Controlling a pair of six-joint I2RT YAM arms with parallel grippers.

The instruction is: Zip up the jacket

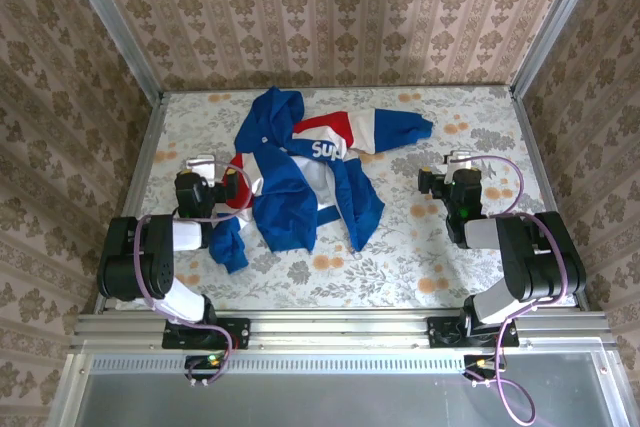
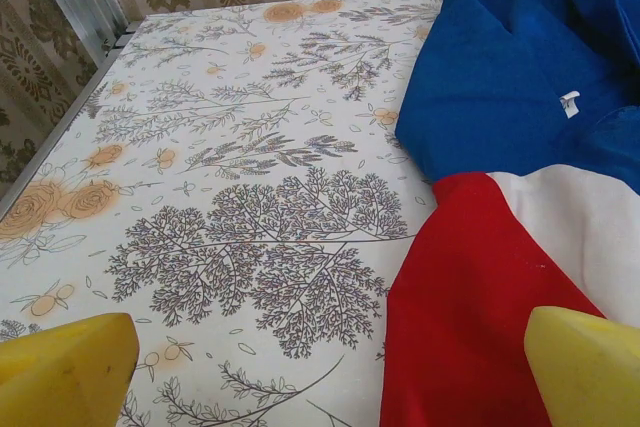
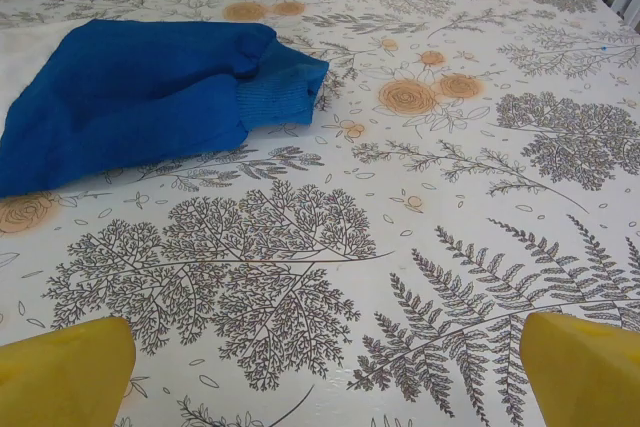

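The jacket (image 1: 300, 172) is lying crumpled on the tabletop (image 1: 420, 257), toward its far left part, with the front open and the two blue panels falling apart toward the arms. It is reaching close to the left claw (image 1: 200, 162), while the right claw (image 1: 460, 160) is standing well apart from it.

Both claws are gaping wide and are holding nothing. In the left wrist view the left claw (image 2: 330, 372) is hovering at the edge of the red band (image 2: 470, 307). In the right wrist view the right claw (image 3: 325, 372) is facing bare tabletop, and a blue sleeve (image 3: 140, 97) is lying farther off.

I think the danger is coming from the cloth being light and folded. If one claw is pulling without the other one pinning the hem, the whole jacket is probably sliding along. The left claw is also risking a pinch of loose red cloth instead of the zip edge.

The zip itself is hiding from me: I cannot make out the teeth or the slider anywhere. The lettering is partly folded under, and the small white label (image 2: 569, 103) is too tiny to read.
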